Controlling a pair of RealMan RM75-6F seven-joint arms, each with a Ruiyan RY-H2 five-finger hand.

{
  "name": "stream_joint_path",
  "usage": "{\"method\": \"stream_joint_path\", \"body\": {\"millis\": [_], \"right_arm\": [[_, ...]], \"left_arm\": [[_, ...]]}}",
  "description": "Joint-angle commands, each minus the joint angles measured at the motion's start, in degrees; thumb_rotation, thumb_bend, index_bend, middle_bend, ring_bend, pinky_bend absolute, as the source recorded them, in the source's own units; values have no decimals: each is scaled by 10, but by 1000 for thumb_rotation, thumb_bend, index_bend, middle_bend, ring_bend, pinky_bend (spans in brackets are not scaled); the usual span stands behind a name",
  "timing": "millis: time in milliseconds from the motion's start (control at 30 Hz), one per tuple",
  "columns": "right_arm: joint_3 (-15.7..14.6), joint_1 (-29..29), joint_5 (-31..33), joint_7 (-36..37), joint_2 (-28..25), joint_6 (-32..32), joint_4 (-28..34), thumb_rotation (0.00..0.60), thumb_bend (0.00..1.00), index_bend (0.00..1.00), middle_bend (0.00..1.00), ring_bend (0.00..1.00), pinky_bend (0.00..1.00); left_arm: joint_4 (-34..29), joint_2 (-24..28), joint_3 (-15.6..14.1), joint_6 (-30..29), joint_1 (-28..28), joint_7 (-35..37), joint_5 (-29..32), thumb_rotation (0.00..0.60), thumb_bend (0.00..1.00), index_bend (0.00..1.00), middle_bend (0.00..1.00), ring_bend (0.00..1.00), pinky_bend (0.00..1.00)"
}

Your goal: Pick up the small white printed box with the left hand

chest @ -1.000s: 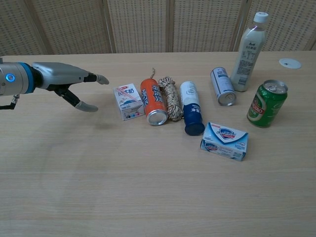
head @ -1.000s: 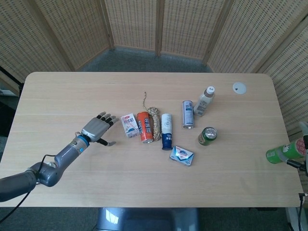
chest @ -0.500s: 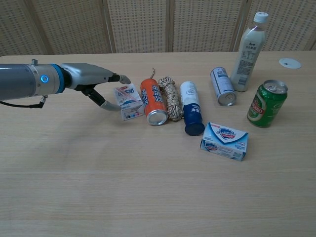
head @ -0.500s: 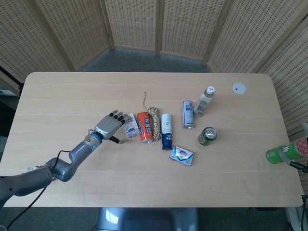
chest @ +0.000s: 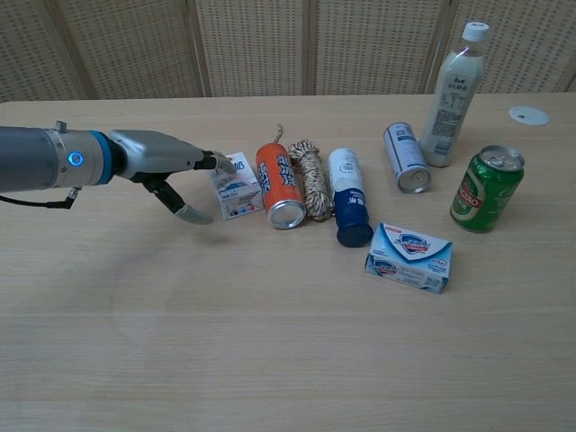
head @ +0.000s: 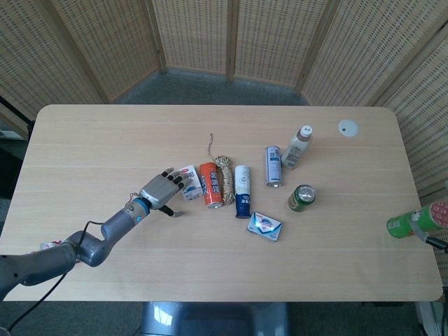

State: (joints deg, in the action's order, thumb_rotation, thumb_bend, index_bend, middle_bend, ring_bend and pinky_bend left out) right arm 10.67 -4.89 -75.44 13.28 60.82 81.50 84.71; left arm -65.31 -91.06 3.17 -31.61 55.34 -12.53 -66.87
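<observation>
The small white printed box (head: 187, 181) (chest: 238, 186) lies on the table, leftmost in a row of items, right beside an orange can (head: 211, 185) (chest: 281, 186). My left hand (head: 161, 191) (chest: 167, 163) reaches in from the left with its fingers stretched out and apart. Its fingertips (chest: 220, 163) are at the box's upper left edge, and its thumb (chest: 191, 212) points down to the table just left of the box. Nothing is held in it. At the right edge of the head view my right hand (head: 435, 214) holds a green bottle (head: 407, 224) beyond the table's edge; little of the hand shows.
Right of the orange can lie a rope bundle (chest: 310, 178), a white and blue bottle (chest: 347, 198) and a silver can (chest: 405, 157). A soap box (chest: 409, 256), a green can (chest: 486, 188), a tall white bottle (chest: 449, 97) and a white lid (chest: 528, 114) stand further right.
My left hand has moved a little to the right from just left of the box until its fingertips reach the box. The box and the right hand have stayed put.
</observation>
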Motion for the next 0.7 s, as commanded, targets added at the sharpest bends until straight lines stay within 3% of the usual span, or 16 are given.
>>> {"method": "stream_joint_path", "body": {"millis": [33,300,567,700], "right_arm": [[0,-1,-2,-1,1,-1,1,296,247,0,24,0,0],[2,-8,-6,-5,3,-4,5,299,244,0,23,0,0],[3,-10,-4,-5,5,-7,0,297,245,0,24,0,0],[2,-8,-2,1,7,-9,-5,297,244,0,23,0,0]], "left_arm": [[-29,27,-18,0,-12,-12,3,254,271,0,0,0,0],[-92,82,-46,-33,-48,-23,9,246,272,0,0,0,0],[-139,129,-33,-57,-61,4,1,235,273,0,0,0,0],[-132,124,-25,-74,-65,11,-10,234,271,0,0,0,0]]}}
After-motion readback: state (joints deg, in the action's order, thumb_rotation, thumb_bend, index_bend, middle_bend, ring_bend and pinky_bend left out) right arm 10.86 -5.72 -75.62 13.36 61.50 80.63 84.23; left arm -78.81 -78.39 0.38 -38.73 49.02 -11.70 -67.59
